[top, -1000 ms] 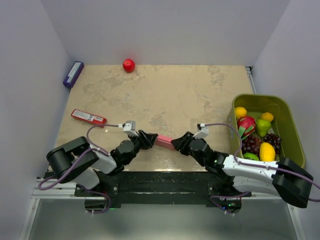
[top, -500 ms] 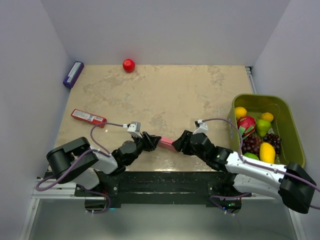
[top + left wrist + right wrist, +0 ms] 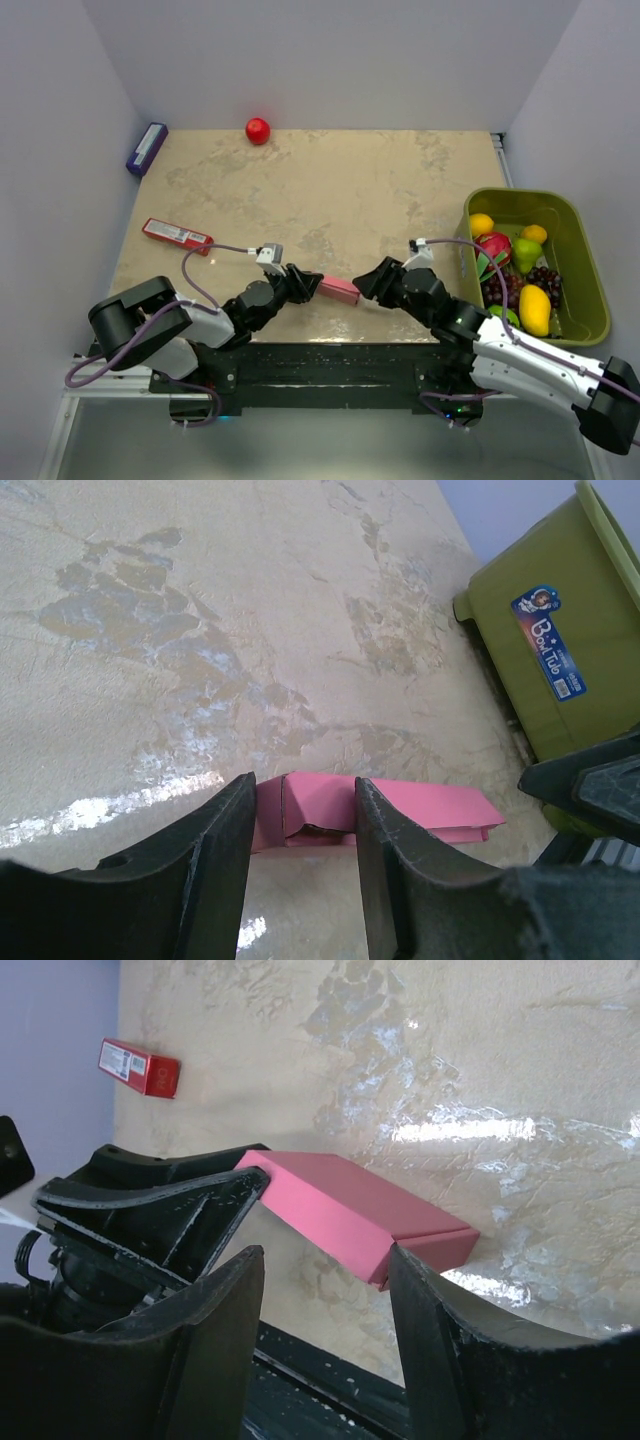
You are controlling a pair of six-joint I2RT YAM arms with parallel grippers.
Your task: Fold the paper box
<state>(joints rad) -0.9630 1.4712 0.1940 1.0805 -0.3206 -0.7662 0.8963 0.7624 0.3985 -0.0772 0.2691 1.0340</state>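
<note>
The paper box (image 3: 338,290) is a pink, flattened rectangular box held up above the front of the table. My left gripper (image 3: 306,285) is shut on its left end. In the left wrist view the box (image 3: 420,805) runs off to the right, and its folded end sits between my two fingers (image 3: 215,850). My right gripper (image 3: 373,284) stands open just right of the box, holding nothing. In the right wrist view the box (image 3: 350,1210) lies just beyond the right gripper (image 3: 325,1260), and its near corner comes close to the right finger (image 3: 440,1330).
A green bin (image 3: 583,232) full of fruit stands at the right and also shows in the left wrist view (image 3: 540,640). A narrow red packet (image 3: 177,235) lies at the left. A red ball (image 3: 258,130) and a purple box (image 3: 147,148) sit at the back.
My right gripper has opened, let go of the box's right end and drawn back to the right. My left gripper keeps its hold, and the box has shifted slightly right.
</note>
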